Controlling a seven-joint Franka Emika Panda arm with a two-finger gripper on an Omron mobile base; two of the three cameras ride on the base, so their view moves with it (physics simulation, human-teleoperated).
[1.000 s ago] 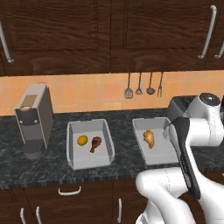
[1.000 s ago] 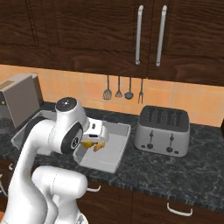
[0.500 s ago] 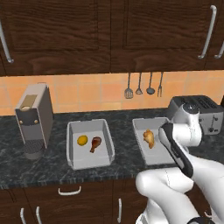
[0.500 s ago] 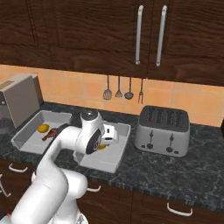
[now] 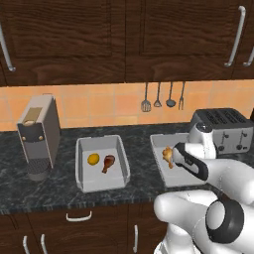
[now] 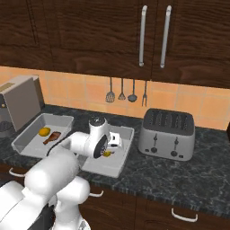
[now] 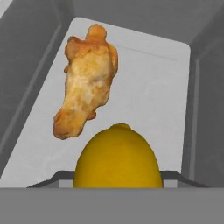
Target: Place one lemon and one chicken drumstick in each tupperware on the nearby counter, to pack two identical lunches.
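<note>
Lower now than a moment ago, my pincer (image 6: 109, 150) hangs inside the right tupperware (image 5: 159, 144), gripping a lemon (image 7: 116, 156); a chicken drumstick (image 7: 86, 80) lies just ahead on the tub floor.

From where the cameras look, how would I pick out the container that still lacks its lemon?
On the dark speckled counter, between the grey coffee machine and the silver toaster, sit two grey tupperware trays. Take the right tupperware, nearest the toaster, under the white arm. Its floor holds just a pale drumstick, while the left tupperware already has a lemon and a browner drumstick.
</note>
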